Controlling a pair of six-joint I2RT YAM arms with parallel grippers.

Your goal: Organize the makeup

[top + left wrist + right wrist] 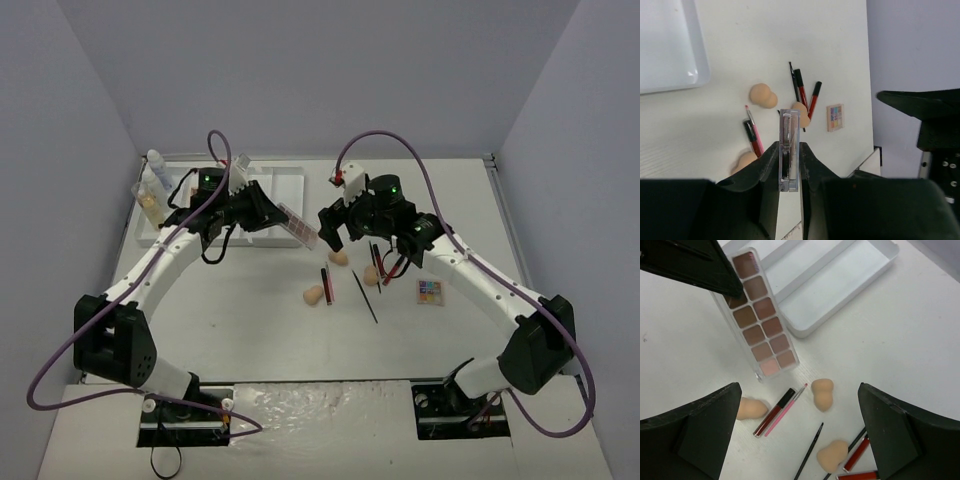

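My left gripper (789,150) is shut on a long clear eyeshadow palette (297,225) of brown shades (760,315), held edge-on above the table by one end. My right gripper (333,237) stands open with nothing between its fingers, just right of the palette's free end (799,390). Below it lie three peach sponges (822,392) (751,408) (834,455), a red lip gloss tube with a pink brush (777,412) and a thin black pencil (810,450). A small colourful palette (430,291) lies to the right. Two white bottles (155,165) stand at the tray's left end.
The white compartment tray (270,190) sits at the back left, just behind the left gripper. More red lip gloss tubes lie under the right arm. Grey walls close in the table at the back and on both sides.
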